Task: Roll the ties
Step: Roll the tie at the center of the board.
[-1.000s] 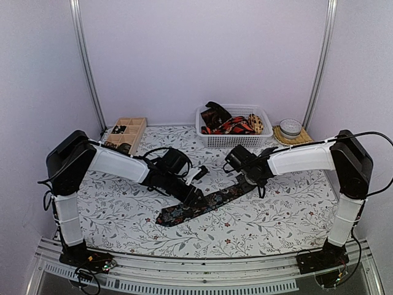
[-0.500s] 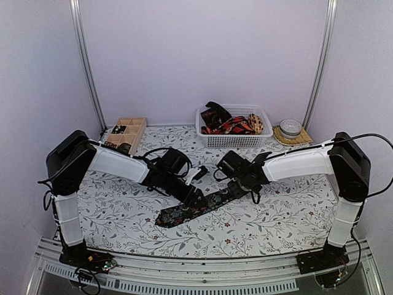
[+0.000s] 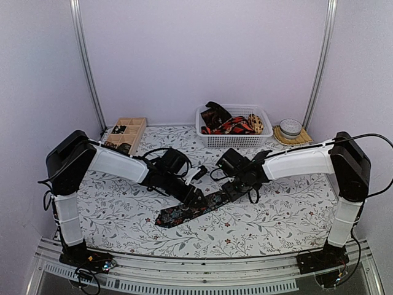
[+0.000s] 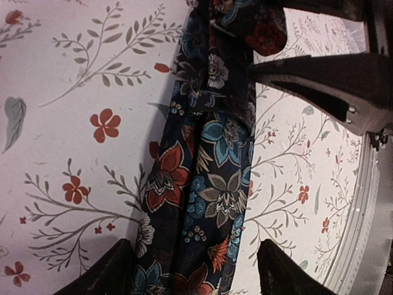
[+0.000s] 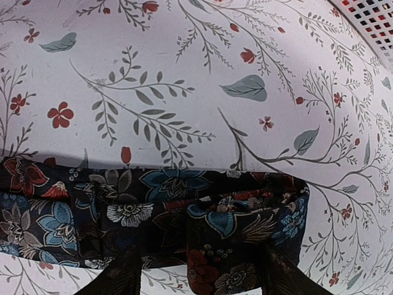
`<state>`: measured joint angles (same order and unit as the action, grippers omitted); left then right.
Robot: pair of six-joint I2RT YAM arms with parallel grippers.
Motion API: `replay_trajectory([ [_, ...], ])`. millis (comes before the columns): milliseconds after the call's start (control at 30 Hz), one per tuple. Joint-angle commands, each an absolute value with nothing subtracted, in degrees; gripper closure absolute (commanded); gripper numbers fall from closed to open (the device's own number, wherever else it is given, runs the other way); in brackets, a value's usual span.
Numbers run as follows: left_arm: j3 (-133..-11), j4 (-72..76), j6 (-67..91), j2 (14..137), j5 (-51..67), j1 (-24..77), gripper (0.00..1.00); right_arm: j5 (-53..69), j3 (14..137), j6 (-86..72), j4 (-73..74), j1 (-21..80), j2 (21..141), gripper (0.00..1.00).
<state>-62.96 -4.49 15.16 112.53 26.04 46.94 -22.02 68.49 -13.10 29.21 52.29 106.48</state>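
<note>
A dark floral tie (image 3: 184, 212) lies flat and diagonal on the flowered cloth. Its far end is folded over on itself (image 5: 245, 215). My left gripper (image 3: 195, 198) is open and straddles the tie's middle, with a finger on each side of the fabric (image 4: 196, 276). My right gripper (image 3: 236, 186) is open around the folded end (image 5: 202, 279), and its fingers (image 5: 123, 276) stand at the fold's sides. More ties (image 3: 230, 125), red-black and yellow, lie piled in the basket.
A white mesh basket (image 3: 233, 142) stands at the back centre, and its corner shows in the right wrist view (image 5: 374, 18). A wooden compartment tray (image 3: 136, 126) with dark rolls is at the back left. A small stack of white bowls on a woven mat (image 3: 290, 129) is at the back right.
My right gripper has moved left and toward me along the tie, carrying its far end over into a fold. The left gripper has stayed in place.
</note>
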Motion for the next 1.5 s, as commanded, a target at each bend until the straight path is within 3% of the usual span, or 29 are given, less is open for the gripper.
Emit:
replay_trajectory([
  [0, -62.41, -10.1, 15.92, 115.49, 25.03, 46.74, 0.27, -17.47, 70.38, -14.29, 30.16, 50.91, 100.18, 0.34],
  [300, -70.66, -13.38, 14.4, 117.01, 23.84, 46.34, 0.18, -9.09, 71.01, -14.19, 30.62, 47.08, 91.58, 0.31],
  [733, -92.07, -20.85, 11.03, 125.27, 23.75, 46.25, 0.08, 16.12, 62.02, -19.51, 21.58, 29.39, 83.18, 0.29],
  [1100, -104.85, -22.57, 9.57, 134.27, 28.36, 46.42, 0.0, 35.55, 56.15, -22.59, 9.84, 20.33, 93.51, 0.21],
  [1467, -108.63, -24.54, 6.13, 139.47, 28.02, 47.21, 0.0, 40.07, 57.49, -22.47, 6.33, 19.05, 104.83, 0.21],
])
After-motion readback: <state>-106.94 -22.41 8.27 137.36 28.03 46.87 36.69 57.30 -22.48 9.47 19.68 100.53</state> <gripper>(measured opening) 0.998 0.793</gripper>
